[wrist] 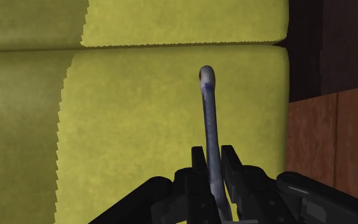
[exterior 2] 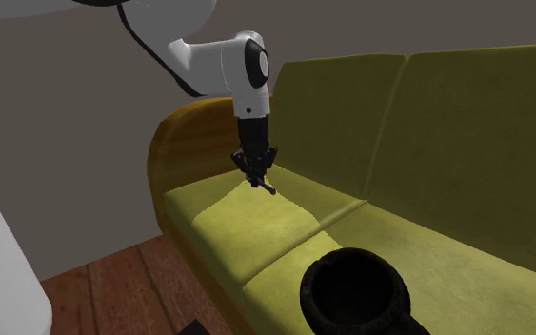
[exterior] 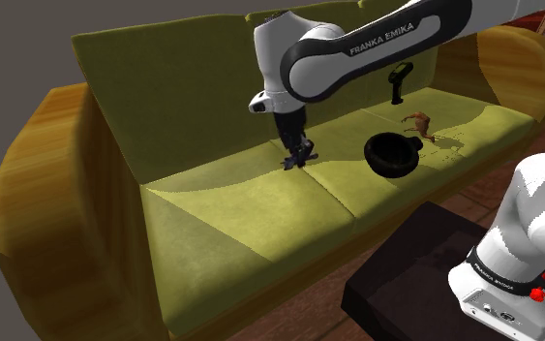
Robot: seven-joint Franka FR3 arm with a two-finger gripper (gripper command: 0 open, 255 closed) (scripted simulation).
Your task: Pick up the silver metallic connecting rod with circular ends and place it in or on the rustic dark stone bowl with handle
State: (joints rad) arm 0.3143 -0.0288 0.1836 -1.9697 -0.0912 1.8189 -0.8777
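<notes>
gripper (wrist: 212, 158): I see fingers clamped on rod (wrist: 208, 114)
arm (exterior: 381, 41) writing: FRANKA EMIKA
bowl (exterior: 370, 155): on sofa (exterior: 260, 213) seat, apart from rod

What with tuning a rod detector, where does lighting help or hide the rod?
Shoulder view: the connecting rod is a dark sliver under the black gripper, by a paler patch of the sofa seat. Second exterior view: a bright band lies on the seat below it. Wrist view: evenly lit, bluish grey against green.
</notes>
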